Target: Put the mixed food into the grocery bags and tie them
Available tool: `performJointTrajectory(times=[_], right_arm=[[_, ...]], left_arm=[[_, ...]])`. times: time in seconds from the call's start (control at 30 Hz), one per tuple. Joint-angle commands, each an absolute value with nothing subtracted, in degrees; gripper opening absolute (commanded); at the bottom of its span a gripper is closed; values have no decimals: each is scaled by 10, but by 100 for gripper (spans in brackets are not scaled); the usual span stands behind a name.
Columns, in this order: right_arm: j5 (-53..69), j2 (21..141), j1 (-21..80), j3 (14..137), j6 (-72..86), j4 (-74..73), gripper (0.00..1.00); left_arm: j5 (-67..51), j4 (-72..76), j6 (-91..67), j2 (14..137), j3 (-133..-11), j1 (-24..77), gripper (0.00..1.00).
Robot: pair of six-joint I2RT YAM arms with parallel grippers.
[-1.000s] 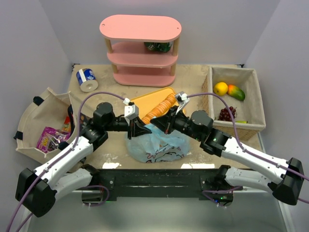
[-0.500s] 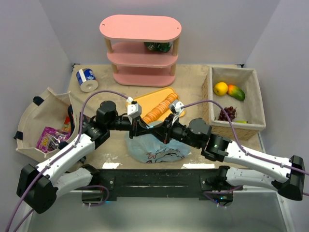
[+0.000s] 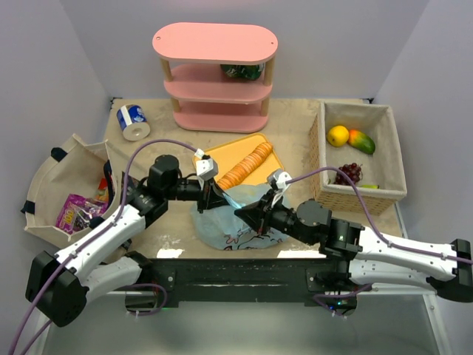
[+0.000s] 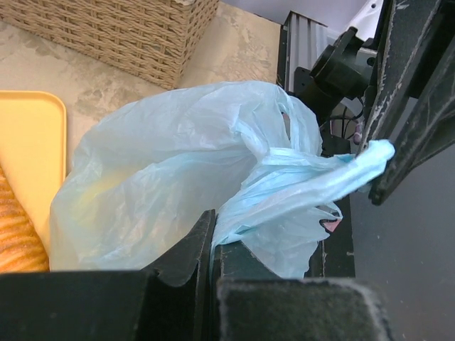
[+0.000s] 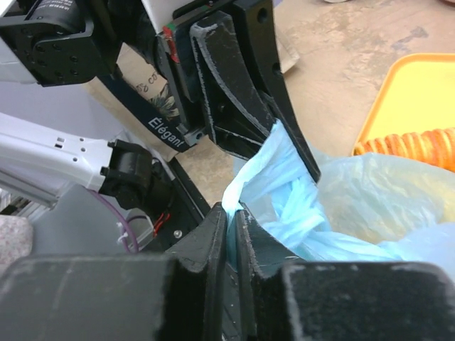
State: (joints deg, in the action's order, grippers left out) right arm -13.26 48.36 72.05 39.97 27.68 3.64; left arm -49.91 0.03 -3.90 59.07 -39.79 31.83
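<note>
A light-blue grocery bag [image 3: 235, 222] with small cartoon prints lies on the table near the front edge, bulging with contents I cannot make out. My left gripper [image 3: 216, 200] is shut on one twisted handle at the bag's top left. It shows in the left wrist view [image 4: 212, 238], pinching the blue plastic [image 4: 284, 185]. My right gripper [image 3: 248, 214] is shut on the same handle, seen in the right wrist view [image 5: 231, 213]. The handle stretches between the grippers, and the left fingers [image 5: 234, 85] sit over the bag [image 5: 370, 199].
A yellow tray [image 3: 222, 154] with a sliced loaf [image 3: 247, 164] lies behind the bag. A wicker basket [image 3: 392, 140] at the right holds fruit [image 3: 338, 135] and grapes [image 3: 347, 174]. A cloth bin [image 3: 52, 181] at the left holds snack packets [image 3: 72, 214]. A pink shelf [image 3: 215, 74] and a can [image 3: 133, 122] stand at the back.
My right gripper has pulled its handle from above the loaf down towards the near edge, across the bag. My left gripper has barely moved. The bag's top is drawn flatter.
</note>
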Motion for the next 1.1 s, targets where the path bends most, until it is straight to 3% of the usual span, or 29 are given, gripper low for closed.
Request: performJointTrajectory(times=[0.0,0.2,0.63,1.07], right_arm=[[-156,459,733,396,292,25,2],[-181,446,734,391,302,10,0],[-243,396,734,460,286,-111,0],[-207,432,734,436,318,-66,0]], left_arm=[[-490,11,-34,575,-402,309,0],[-563,76,-55,551,-392,308,0],[-608,229,-147,585,-415,312,23],[-604,284,-188,609,-411,329,34]])
